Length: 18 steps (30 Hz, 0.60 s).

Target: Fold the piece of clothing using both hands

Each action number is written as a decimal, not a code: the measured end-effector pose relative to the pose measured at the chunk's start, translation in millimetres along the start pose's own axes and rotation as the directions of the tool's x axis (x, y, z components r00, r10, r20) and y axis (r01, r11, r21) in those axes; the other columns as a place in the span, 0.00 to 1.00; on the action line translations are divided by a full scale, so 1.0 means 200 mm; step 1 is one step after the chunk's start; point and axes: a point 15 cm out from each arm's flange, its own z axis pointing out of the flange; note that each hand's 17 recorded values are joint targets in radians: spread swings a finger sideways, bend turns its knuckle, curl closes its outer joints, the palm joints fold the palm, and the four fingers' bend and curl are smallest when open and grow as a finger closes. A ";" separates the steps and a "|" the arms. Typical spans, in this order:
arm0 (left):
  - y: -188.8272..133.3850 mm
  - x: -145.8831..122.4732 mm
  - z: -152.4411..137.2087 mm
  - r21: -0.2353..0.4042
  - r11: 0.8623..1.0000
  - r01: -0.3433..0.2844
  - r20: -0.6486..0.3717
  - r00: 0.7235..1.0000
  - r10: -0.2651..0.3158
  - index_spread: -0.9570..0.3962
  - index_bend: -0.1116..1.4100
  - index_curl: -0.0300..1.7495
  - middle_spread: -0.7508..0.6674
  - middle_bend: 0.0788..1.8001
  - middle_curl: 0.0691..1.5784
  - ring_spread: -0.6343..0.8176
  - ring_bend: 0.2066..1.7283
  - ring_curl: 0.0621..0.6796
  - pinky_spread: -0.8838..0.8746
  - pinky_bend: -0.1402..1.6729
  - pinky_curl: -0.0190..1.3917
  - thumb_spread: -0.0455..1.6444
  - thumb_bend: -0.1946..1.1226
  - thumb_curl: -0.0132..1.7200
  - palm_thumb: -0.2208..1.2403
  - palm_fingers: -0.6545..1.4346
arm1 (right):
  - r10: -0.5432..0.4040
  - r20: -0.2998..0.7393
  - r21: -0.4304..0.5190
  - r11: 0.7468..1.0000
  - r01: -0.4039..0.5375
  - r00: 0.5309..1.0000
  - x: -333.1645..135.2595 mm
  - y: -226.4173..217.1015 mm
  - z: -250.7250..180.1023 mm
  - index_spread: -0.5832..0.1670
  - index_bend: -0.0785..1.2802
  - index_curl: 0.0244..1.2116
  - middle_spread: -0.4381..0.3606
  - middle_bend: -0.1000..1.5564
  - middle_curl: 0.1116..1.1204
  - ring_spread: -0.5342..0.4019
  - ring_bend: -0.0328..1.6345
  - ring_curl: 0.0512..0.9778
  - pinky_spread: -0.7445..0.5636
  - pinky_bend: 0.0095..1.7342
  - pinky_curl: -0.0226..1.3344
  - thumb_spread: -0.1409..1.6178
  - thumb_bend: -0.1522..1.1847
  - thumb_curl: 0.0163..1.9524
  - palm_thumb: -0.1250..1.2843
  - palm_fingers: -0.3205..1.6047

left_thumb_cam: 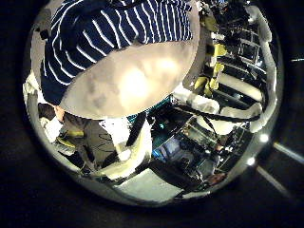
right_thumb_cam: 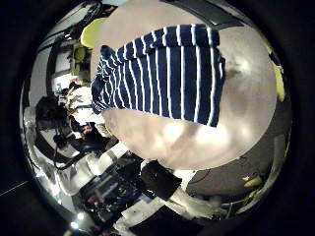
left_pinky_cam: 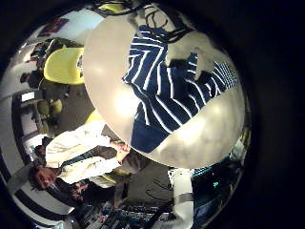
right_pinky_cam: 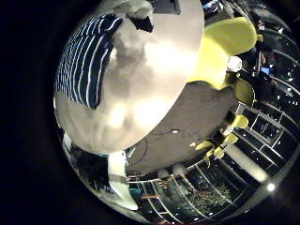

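In the left little finger side palm view the garment (left_pinky_cam: 162, 86) lies rumpled across the table (left_pinky_cam: 205, 134). In the left thumb side palm view it (left_thumb_cam: 114, 33) covers part of the table (left_thumb_cam: 133, 90). In the right little finger side palm view it (right_pinky_cam: 89, 56) lies at one side of the table (right_pinky_cam: 159, 75). Both hands are above the table, away from the cloth. Parts of a hand show.
Yellow chairs (left_pinky_cam: 62, 65) (right_pinky_cam: 225, 47) stand around the table. A white robot arm (left_thumb_cam: 237, 95) rises beside the table's edge. Benches with equipment (right_thumb_cam: 118, 192) stand beyond the table.
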 end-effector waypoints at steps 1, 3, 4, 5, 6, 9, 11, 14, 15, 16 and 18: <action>0.01 0.00 0.03 -0.010 1.000 0.001 -0.001 1.000 -0.001 0.73 0.18 0.22 0.71 0.07 0.23 0.53 0.42 0.35 0.62 0.44 0.26 0.66 0.13 0.18 0.37 0.34 | -0.004 0.002 -0.014 1.000 0.004 1.000 -0.01 -0.01 0.03 0.30 0.16 0.18 0.58 0.22 0.26 0.77 0.39 0.29 0.95 0.35 0.38 0.67 0.09 0.15 0.34 0.20; 0.03 -0.02 0.08 -0.026 1.000 0.008 -0.004 1.000 -0.008 0.73 0.18 0.21 0.71 0.07 0.22 0.53 0.41 0.34 0.62 0.44 0.26 0.66 0.13 0.18 0.37 0.34 | -0.013 0.005 -0.036 0.999 0.013 1.000 -0.03 -0.03 0.09 0.30 0.16 0.18 0.58 0.22 0.26 0.77 0.39 0.28 0.95 0.35 0.37 0.67 0.09 0.15 0.34 0.20; 0.04 -0.03 0.09 -0.032 0.999 0.013 -0.005 1.000 -0.014 0.73 0.18 0.21 0.71 0.07 0.22 0.53 0.41 0.34 0.62 0.44 0.26 0.66 0.13 0.18 0.37 0.34 | -0.020 0.004 -0.046 0.999 0.020 1.000 -0.05 -0.04 0.11 0.30 0.16 0.18 0.58 0.21 0.25 0.77 0.39 0.28 0.95 0.35 0.37 0.67 0.09 0.15 0.34 0.20; 0.05 -0.05 0.10 -0.035 0.999 0.018 -0.005 1.000 -0.018 0.73 0.18 0.21 0.71 0.07 0.22 0.53 0.41 0.34 0.62 0.44 0.26 0.66 0.13 0.18 0.37 0.34 | -0.024 0.003 -0.055 0.998 0.025 1.000 -0.05 -0.04 0.13 0.29 0.17 0.18 0.58 0.21 0.25 0.77 0.39 0.28 0.95 0.35 0.36 0.67 0.09 0.15 0.34 0.20; 0.05 -0.06 0.10 -0.036 0.999 0.022 -0.003 1.000 -0.023 0.73 0.18 0.21 0.71 0.07 0.22 0.53 0.41 0.34 0.62 0.43 0.25 0.66 0.13 0.18 0.38 0.34 | -0.029 0.000 -0.069 0.997 0.029 1.000 -0.06 -0.05 0.16 0.28 0.17 0.18 0.57 0.21 0.25 0.77 0.39 0.27 0.95 0.35 0.36 0.67 0.10 0.15 0.34 0.21; 0.06 -0.07 0.11 -0.038 0.999 0.026 -0.004 1.000 -0.026 0.73 0.18 0.21 0.71 0.07 0.22 0.53 0.41 0.33 0.62 0.43 0.25 0.66 0.13 0.18 0.38 0.34 | -0.049 -0.001 -0.114 0.992 0.049 0.999 -0.09 -0.06 0.24 0.27 0.17 0.19 0.57 0.21 0.25 0.77 0.38 0.26 0.95 0.35 0.35 0.66 0.10 0.15 0.36 0.21; 0.06 -0.09 0.11 -0.039 0.999 0.027 -0.006 1.000 -0.027 0.73 0.18 0.20 0.71 0.07 0.21 0.53 0.41 0.33 0.63 0.43 0.25 0.66 0.13 0.18 0.38 0.34 | -0.068 -0.002 -0.146 0.987 0.067 0.998 -0.13 -0.06 0.29 0.27 0.18 0.19 0.56 0.21 0.25 0.76 0.38 0.26 0.95 0.36 0.34 0.66 0.10 0.15 0.37 0.23; 0.07 -0.10 0.12 -0.042 0.999 0.027 -0.005 1.000 -0.027 0.73 0.18 0.20 0.70 0.07 0.21 0.53 0.40 0.33 0.63 0.43 0.25 0.66 0.13 0.17 0.38 0.34 | -0.080 -0.024 -0.192 0.979 0.074 0.996 -0.12 -0.03 0.34 0.28 0.17 0.19 0.55 0.21 0.25 0.75 0.39 0.25 0.95 0.36 0.34 0.66 0.10 0.16 0.39 0.24; 0.08 -0.11 0.12 -0.044 0.999 0.027 -0.002 1.000 -0.027 0.73 0.18 0.20 0.70 0.07 0.21 0.53 0.40 0.33 0.63 0.43 0.25 0.67 0.13 0.17 0.38 0.35 | -0.084 -0.036 -0.206 0.976 0.075 0.996 -0.11 -0.03 0.35 0.28 0.17 0.19 0.54 0.22 0.25 0.72 0.39 0.25 0.94 0.35 0.33 0.66 0.11 0.16 0.42 0.25; 0.08 -0.11 0.12 -0.047 0.999 0.027 0.003 1.000 -0.027 0.73 0.18 0.20 0.70 0.07 0.21 0.53 0.40 0.33 0.63 0.43 0.25 0.67 0.13 0.17 0.38 0.35 | -0.087 -0.041 -0.216 0.973 0.076 0.995 -0.11 -0.02 0.37 0.28 0.17 0.19 0.53 0.22 0.25 0.70 0.40 0.26 0.94 0.36 0.33 0.66 0.11 0.17 0.44 0.26; 0.08 -0.13 0.12 -0.049 0.998 0.030 0.008 1.000 -0.030 0.73 0.18 0.20 0.70 0.07 0.21 0.53 0.40 0.33 0.63 0.42 0.25 0.67 0.13 0.17 0.38 0.35 | -0.088 -0.047 -0.221 0.972 0.076 0.995 -0.10 -0.02 0.38 0.29 0.17 0.20 0.51 0.22 0.25 0.64 0.43 0.26 0.93 0.37 0.33 0.67 0.12 0.18 0.49 0.30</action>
